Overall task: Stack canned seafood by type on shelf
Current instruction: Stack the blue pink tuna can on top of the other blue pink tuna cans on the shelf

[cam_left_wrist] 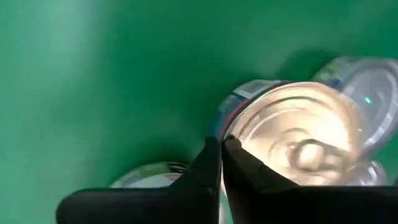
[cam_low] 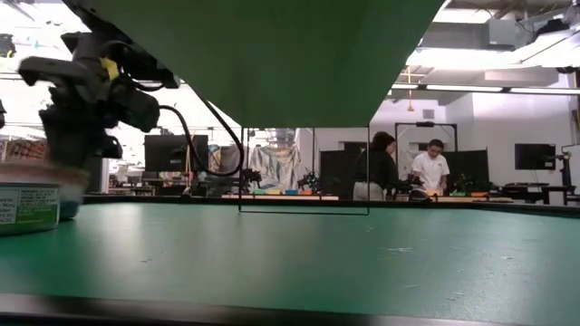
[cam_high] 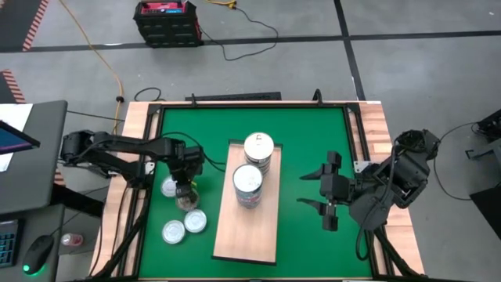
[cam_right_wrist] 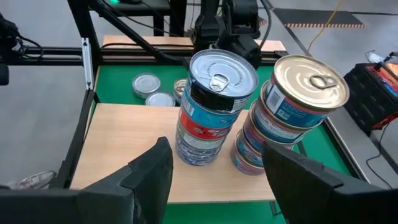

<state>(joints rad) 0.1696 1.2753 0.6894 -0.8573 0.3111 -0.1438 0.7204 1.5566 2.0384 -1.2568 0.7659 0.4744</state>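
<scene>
Two stacks of canned seafood (cam_high: pixel 258 149) (cam_high: pixel 247 186) stand on the pale wooden shelf (cam_high: pixel 235 235) in the middle of the green mat. Left of the shelf, three silver-topped cans (cam_high: pixel 170 186) (cam_high: pixel 196 221) (cam_high: pixel 173 231) rest on the mat around a gold-topped can (cam_left_wrist: pixel 298 134). My left gripper (cam_high: pixel 186 188) points down over that gold-topped can, shut, its tips (cam_left_wrist: pixel 222 144) at the can's rim. My right gripper (cam_high: pixel 307 189) hovers open to the right of the shelf, facing the stacks (cam_right_wrist: pixel 214 112) (cam_right_wrist: pixel 292 106), with nothing between its fingers. My left gripper comes from above with its shut fingertips (cam_left_wrist: pixel 211 155) at the edge of the gold-topped can's lid (cam_left_wrist: pixel 239 134). Whether they touch the rim, I cannot tell. The can is tilted.
A black frame and the wooden table rim (cam_high: pixel 137 125) surround the mat. The near half of the shelf (cam_high: pixel 250 239) is bare board. People stand in the room beyond the table (cam_low: pixel 426 167).
</scene>
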